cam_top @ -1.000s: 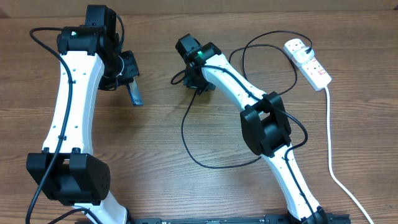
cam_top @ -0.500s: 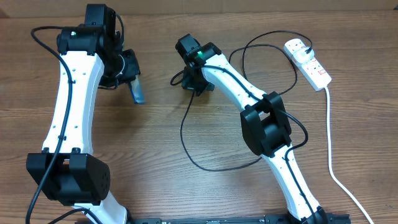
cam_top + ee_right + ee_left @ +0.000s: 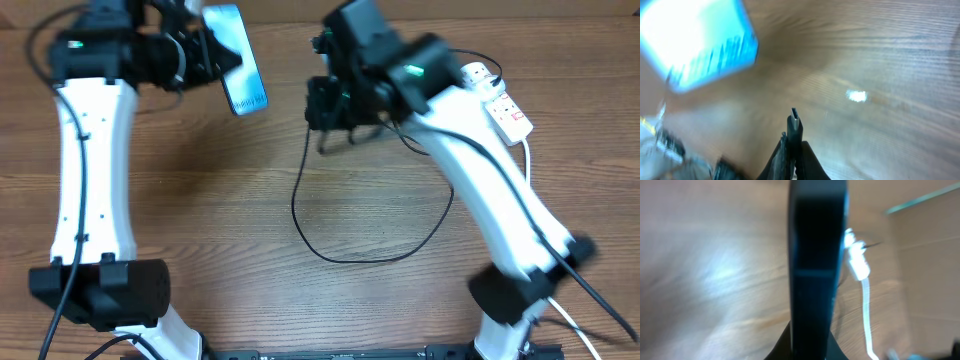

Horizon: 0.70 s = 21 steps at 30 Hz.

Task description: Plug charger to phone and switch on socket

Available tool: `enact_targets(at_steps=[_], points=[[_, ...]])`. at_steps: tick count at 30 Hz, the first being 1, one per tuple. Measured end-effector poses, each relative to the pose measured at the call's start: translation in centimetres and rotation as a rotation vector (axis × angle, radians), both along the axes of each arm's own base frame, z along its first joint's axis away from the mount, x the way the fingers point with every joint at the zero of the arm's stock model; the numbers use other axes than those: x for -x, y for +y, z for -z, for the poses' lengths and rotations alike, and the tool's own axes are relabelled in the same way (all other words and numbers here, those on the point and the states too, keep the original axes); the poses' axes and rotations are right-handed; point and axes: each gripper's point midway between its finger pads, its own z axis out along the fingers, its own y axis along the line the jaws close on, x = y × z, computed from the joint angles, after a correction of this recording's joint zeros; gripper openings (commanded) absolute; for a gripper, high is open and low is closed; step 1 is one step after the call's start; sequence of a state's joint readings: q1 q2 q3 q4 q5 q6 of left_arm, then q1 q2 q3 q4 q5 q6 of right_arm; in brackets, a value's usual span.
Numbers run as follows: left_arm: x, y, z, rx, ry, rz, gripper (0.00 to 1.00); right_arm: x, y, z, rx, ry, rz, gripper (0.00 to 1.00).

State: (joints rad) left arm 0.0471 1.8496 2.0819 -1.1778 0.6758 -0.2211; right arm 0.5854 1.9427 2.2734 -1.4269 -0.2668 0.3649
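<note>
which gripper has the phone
The left gripper, shut on the phone and holding it raised; the right gripper grips the black charger instead.

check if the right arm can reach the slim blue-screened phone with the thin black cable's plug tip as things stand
Probably yes. The right gripper is shut on the thin black cable tip, the left gripper holds the blue-screened phone raised close by, and nothing stands between them.

Overhead downward; both wrists near the phone point(image 3: 236, 60)
</note>
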Motion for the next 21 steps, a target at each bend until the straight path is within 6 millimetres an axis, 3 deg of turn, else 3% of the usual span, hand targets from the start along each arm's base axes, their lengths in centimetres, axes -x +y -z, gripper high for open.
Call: enact_targets(at_steps=[2,4,7,12,17,21], points=[[-0.1,0.5,-2.7,0.064,-0.063,0.015,0.04,2.9,-0.9,-2.6,-0.02,-0.022,-0.066,0.04],[0.1,0.9,-4.6,0.12,-0.103,0.034,0.04,5.1,-1.0,-3.9,-0.041,-0.025,-0.139,0.04],[0.7,1.1,-6.6,0.206,-0.137,0.074,0.04,7.7,-0.2,-4.8,-0.097,-0.008,-0.28,0.04],[2.2,-0.4,-8.5,0.342,-0.15,0.18,0.04,11.1,0.9,-5.5,-0.194,0.025,-0.495,0.04],[3.0,-1.1,-9.4,0.403,-0.151,0.231,0.04,14.2,1.8,-4.2,-0.259,0.1,-0.675,0.04],[3.1,-1.2,-9.5,0.411,-0.149,0.236,0.04,16.0,2.7,-1.1,-0.287,0.191,-0.768,0.04]])
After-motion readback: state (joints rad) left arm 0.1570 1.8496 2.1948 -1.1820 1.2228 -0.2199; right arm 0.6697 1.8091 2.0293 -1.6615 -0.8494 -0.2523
